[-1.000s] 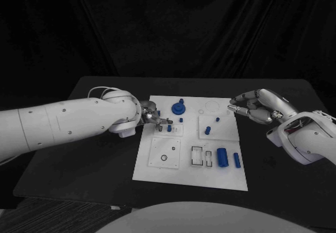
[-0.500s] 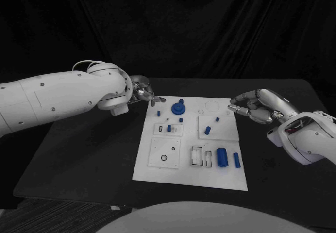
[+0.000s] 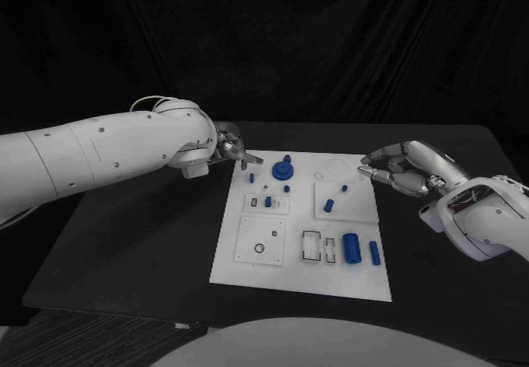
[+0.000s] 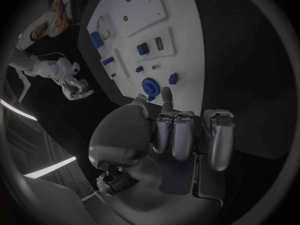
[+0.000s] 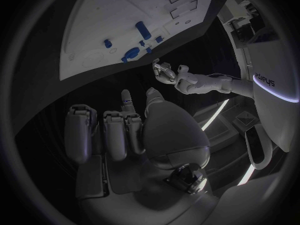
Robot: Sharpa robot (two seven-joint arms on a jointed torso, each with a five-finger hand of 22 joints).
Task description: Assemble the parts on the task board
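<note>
The white task board (image 3: 276,264) lies in the middle of the black table. On it are a round blue part (image 3: 282,166), several small blue pegs such as one (image 3: 329,205) on the right-hand plate, and a large blue cylinder (image 3: 352,248) near the front right. My left hand (image 3: 234,149) hovers just off the board's far left corner, fingers curled in and holding nothing. My right hand (image 3: 399,168) hangs at the board's far right edge, fingers curled too, nothing seen in it. The left wrist view looks over the left hand (image 4: 172,135) at the round part (image 4: 150,86).
Bare black table (image 3: 144,245) stretches to the left and right of the board. The front half of the board has empty rectangular slots (image 3: 319,246) and a plate with a small ring hole (image 3: 259,248).
My left hand has moved away from the small slots on the board's left side and drawn back to the far left corner. The right hand has stayed put.
</note>
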